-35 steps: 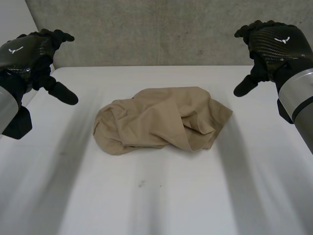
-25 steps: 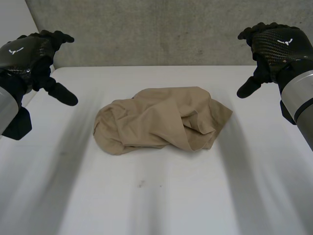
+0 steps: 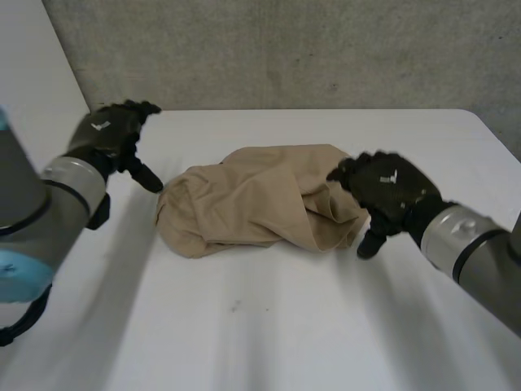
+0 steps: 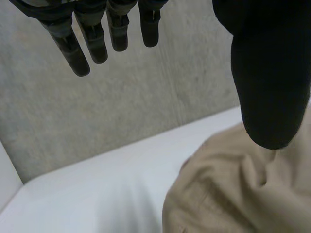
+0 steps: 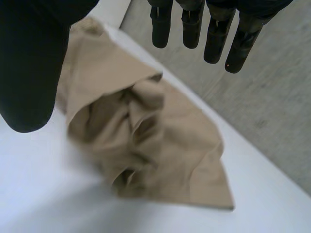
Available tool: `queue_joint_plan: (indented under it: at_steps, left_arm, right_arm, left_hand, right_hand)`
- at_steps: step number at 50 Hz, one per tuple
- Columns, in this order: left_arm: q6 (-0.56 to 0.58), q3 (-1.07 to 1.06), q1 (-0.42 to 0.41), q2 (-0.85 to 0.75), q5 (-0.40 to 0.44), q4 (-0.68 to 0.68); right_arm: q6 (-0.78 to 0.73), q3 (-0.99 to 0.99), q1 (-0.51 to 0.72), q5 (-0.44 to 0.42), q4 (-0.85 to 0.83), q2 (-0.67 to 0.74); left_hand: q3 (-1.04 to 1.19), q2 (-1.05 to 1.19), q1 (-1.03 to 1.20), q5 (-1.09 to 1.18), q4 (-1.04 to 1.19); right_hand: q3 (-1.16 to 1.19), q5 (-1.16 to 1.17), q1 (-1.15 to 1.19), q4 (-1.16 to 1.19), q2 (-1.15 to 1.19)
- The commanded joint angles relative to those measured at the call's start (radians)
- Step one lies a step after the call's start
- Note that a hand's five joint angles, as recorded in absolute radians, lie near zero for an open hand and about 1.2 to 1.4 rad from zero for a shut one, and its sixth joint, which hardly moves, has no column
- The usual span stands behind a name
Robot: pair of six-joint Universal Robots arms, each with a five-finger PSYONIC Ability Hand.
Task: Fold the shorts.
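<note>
Two empty hands, fingers point(image 4: 77, 53) spread, are hovering by the crumpled shorts point(image 3: 260, 208) on the counter point(image 3: 269, 334), left hand point(image 3: 110, 134) beside their left end, right hand point(image 3: 387, 191) at their right end, and should be seeking a hem edge before pinching.

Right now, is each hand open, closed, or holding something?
Left hand: open, holding nothing, beside the shorts.
Right hand: open, holding nothing, at the shorts' other end.

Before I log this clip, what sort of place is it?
Probably a robot lab or test bench, not a home: a plain white table against a rough concrete wall, with the robot's left hand and right hand either side of one crumpled pair of tan shorts.
</note>
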Motion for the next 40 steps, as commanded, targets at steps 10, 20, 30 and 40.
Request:
queue_joint_plan:
  at_steps: [10,20,30,40]
  left_arm:
    - [0.094,0.303,0.011,-0.483,0.014,0.028]
    - [0.177,0.412,0.014,-0.539,-0.101,0.012]
    - [0.272,0.444,0.106,-0.329,-0.345,0.254]
    - [0.258,0.443,0.046,-0.198,-0.132,0.417]
  right_arm:
    - [-0.013,0.101,-0.044,0.005,-0.124,0.084]
    - [-0.016,0.104,-0.052,0.006,-0.141,0.103]
    - [-0.015,0.105,-0.061,0.006,-0.141,0.100]
    - [-0.015,0.116,-0.058,0.006,-0.143,0.098]
  left_hand:
    - [0.249,0.260,0.267,0.241,0.257]
    - [1.183,1.193,1.201,1.174,1.191]
    - [1.183,1.193,1.201,1.174,1.191]
    - [1.183,1.193,1.201,1.174,1.191]
  right_hand:
    - [-0.041,-0.070,-0.027,-0.063,-0.047]
    - [-0.041,-0.070,-0.027,-0.063,-0.047]
    - [-0.041,-0.070,-0.027,-0.063,-0.047]
    - [-0.041,-0.070,-0.027,-0.063,-0.047]
